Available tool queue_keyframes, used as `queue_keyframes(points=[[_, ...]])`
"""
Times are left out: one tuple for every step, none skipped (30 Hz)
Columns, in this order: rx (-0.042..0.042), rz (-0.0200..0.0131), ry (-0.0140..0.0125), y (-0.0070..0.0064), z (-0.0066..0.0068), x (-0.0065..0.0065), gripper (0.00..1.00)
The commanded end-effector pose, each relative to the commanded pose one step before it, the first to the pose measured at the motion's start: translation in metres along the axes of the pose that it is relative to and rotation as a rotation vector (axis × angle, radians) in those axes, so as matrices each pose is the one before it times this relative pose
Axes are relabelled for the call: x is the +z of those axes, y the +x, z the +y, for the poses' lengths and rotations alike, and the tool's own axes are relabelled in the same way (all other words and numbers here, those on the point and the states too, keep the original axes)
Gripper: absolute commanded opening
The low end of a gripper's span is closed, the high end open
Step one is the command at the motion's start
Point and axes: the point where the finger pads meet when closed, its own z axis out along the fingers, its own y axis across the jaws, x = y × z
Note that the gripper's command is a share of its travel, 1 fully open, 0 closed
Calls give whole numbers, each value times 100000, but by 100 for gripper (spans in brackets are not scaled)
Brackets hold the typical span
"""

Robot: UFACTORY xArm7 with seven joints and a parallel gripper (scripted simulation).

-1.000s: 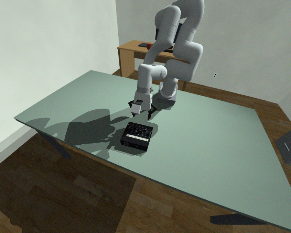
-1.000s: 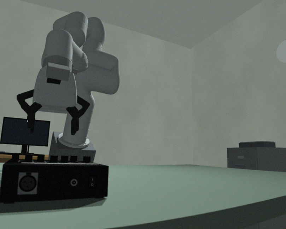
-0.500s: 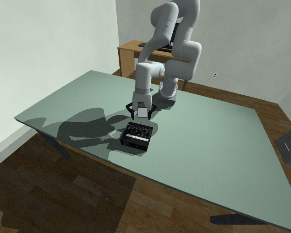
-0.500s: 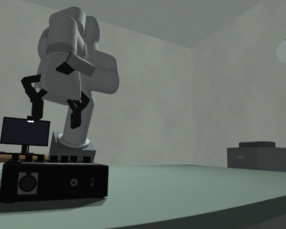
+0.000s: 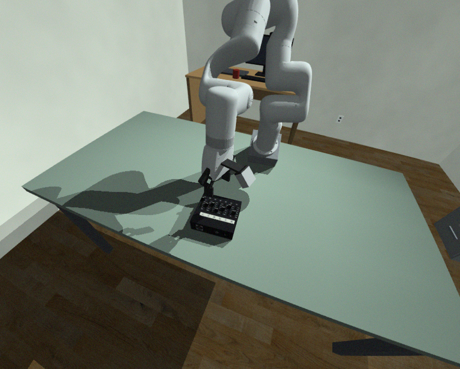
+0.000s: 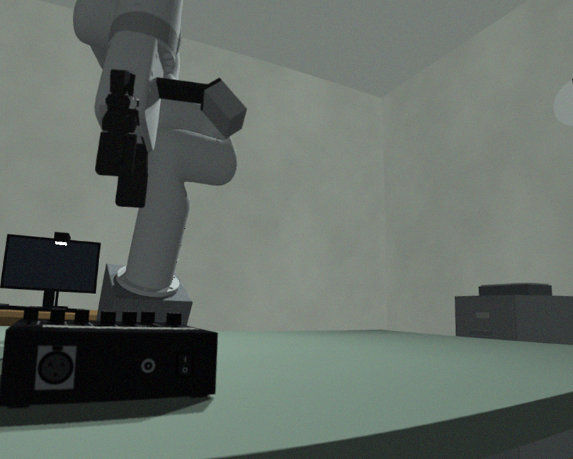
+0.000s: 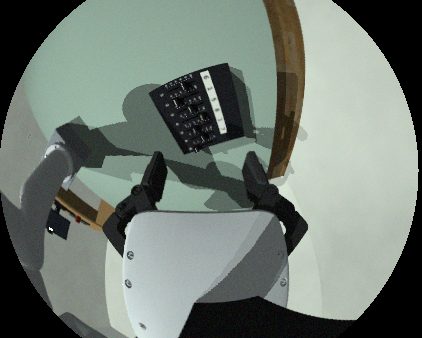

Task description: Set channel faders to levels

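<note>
Gripper (image 7: 201, 173) spread to full width, nothing between the fingers, no contact with anything. From the wrist view both black fingers frame bare table with the lighting desk (image 7: 195, 108) just beyond their tips, turned at an angle to the gripper. From the top view the gripper (image 5: 215, 180) hangs above the desk's far edge, toward the arm's base (image 5: 270, 160), clear of the fader caps. Exterior view shows it edge-on, the fingers (image 6: 130, 187) stacked one behind the other, well above the desk (image 6: 106, 365). The desk (image 5: 216, 217) stands flat on the green table (image 5: 326, 215), near the table's front edge, with a row of fader caps (image 6: 129, 317) standing proud of its top. A white tape strip (image 7: 212, 103) runs along the panel beside the faders; characters on it are visible as dark specks but too small to read in any view. Scale marks beside the faders likewise unreadable. Desk's rear face carries a round socket on a grey plate (image 6: 55, 367), a small round jack (image 6: 148, 365) and a switch (image 6: 184, 363); no brand name legible. Monitor (image 6: 50, 263) on a wooden side desk behind, screen dark.
</note>
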Motion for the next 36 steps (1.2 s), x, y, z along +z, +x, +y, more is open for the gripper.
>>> queue_keyframes(points=[[-20670, -514, 6140, 69, 132, -101, 100], [0, 0, 0, 0, 0, 0, 100], [-2954, -145, 876, 0, 0, 0, 100], [0, 0, 0, 0, 0, 0, 100], [0, 0, 0, 0, 0, 0, 100], [0, 0, 0, 0, 0, 0, 100], [0, 0, 0, 0, 0, 0, 100], [-52, 0, -1, -1, 0, 2, 100], [-345, 0, -6, -8, 3, 11, 100], [-876, 0, -15, -20, 8, 28, 100], [-1591, -1, -26, -37, 14, 51, 100], [-2437, -2, -39, -56, 21, 79, 100], [-3369, -4, -52, -77, 26, 111, 100], [-4342, -6, -63, -98, 30, 147, 100], [-5318, -9, -71, -119, 30, 185, 100], [-6263, -13, -76, -138, 27, 226, 100], [-7146, -16, -76, -153, 19, 268, 100], [0, 0, 0, 0, 0, 0, 100], [0, 0, 0, 0, 0, 0, 100], [-7940, -17, -72, -164, 8, 310, 100], [-8623, -17, -63, -169, -6, 352, 100], [-9177, -13, -51, -167, -22, 391, 100], [-5079, -148, 71, -159, -37, 426, 100], [-5289, -142, 49, -147, -44, 456, 100], [-5980, -152, 42, -130, -49, 480, 100], [-6140, -157, 66, -110, -52, 494, 100], [-6092, -130, 132, -88, -52, 499, 100], [-6073, -78, 181, -66, -49, 494, 100], [-6086, -36, 180, -46, -44, 478, 100], [-6097, -13, 161, -29, -37, 452, 100], [-6108, 2, 141, -15, -29, 416, 100], [-6122, 17, 116, -4, -22, 371, 100], [-6135, 34, 83, 2, -15, 320, 100], [-6141, 48, 37, 6, -9, 265, 100], [0, 0, 0, 0, 0, 0, 100], [0, 0, 0, 0, 0, 0, 100]])
